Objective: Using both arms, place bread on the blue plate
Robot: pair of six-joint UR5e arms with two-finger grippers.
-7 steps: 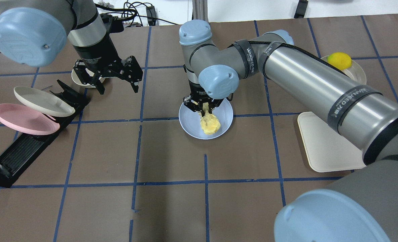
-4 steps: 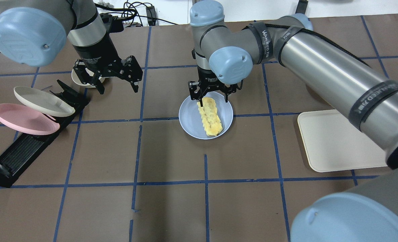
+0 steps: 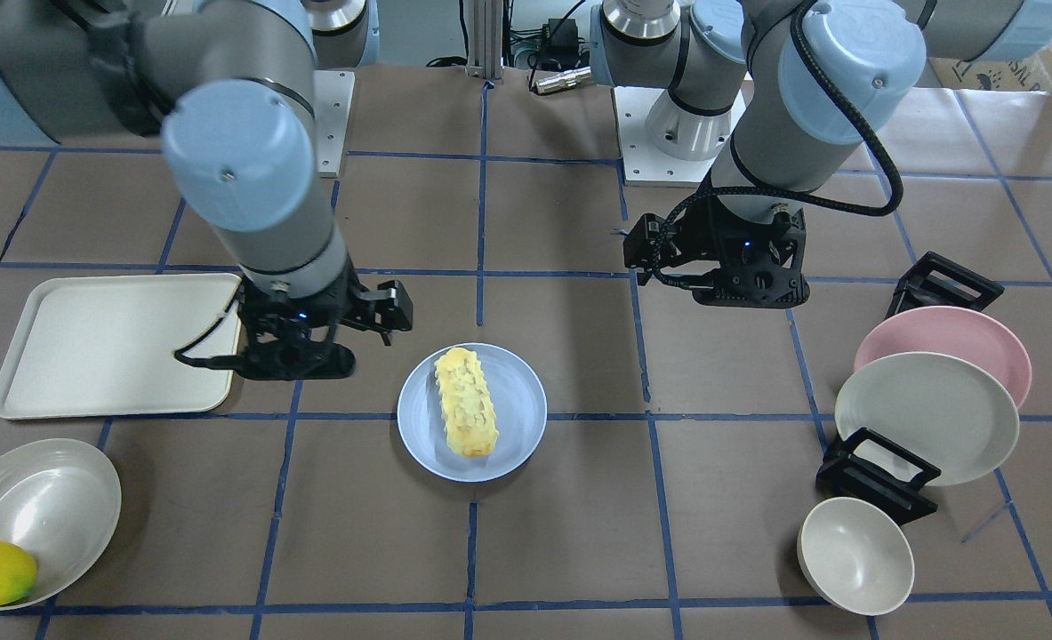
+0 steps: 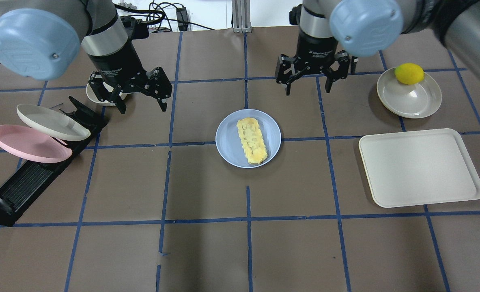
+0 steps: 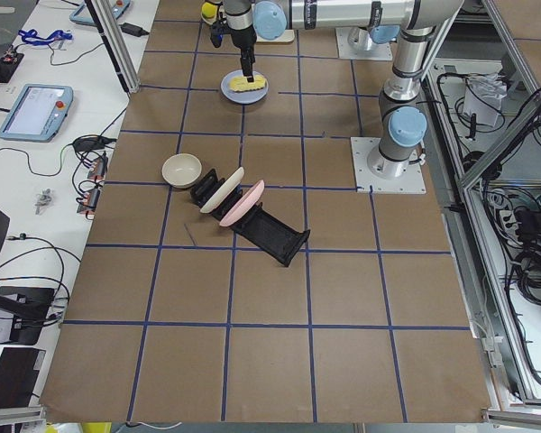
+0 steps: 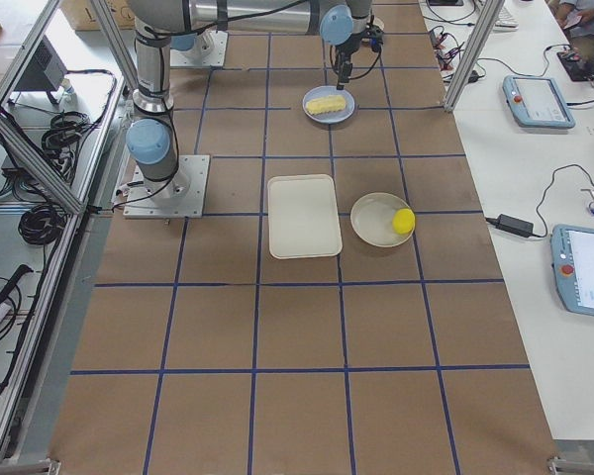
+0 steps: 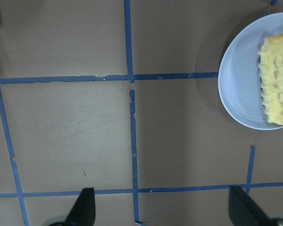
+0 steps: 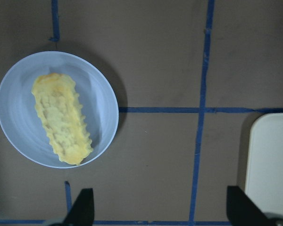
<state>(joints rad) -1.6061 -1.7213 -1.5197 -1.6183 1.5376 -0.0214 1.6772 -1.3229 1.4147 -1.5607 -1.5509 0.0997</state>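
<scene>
The bread (image 4: 252,140), a knobbly pale yellow loaf, lies flat on the blue plate (image 4: 225,142) at the table's middle. Nothing touches it. My right gripper (image 4: 308,87) is open and empty, raised behind and to the right of the plate. My left gripper (image 4: 142,103) is open and empty, well to the plate's left. In the front view the bread (image 3: 466,402) lies along the plate (image 3: 521,400). The right wrist view shows the bread (image 8: 61,117) on the plate (image 8: 14,108) at the left. The left wrist view shows the plate (image 7: 236,84) at the right edge.
A pink plate (image 4: 29,144) and an off-white plate (image 4: 51,121) lean in a black rack (image 4: 33,178) at the left. A small bowl (image 4: 95,95) sits behind my left gripper. A cream tray (image 4: 420,168) and a dish (image 4: 410,97) with a lemon (image 4: 409,74) stand at the right.
My right gripper let go of the bread, which dropped flat onto the blue plate. The gripper then rose and moved back and to the right. The left arm has not moved.
</scene>
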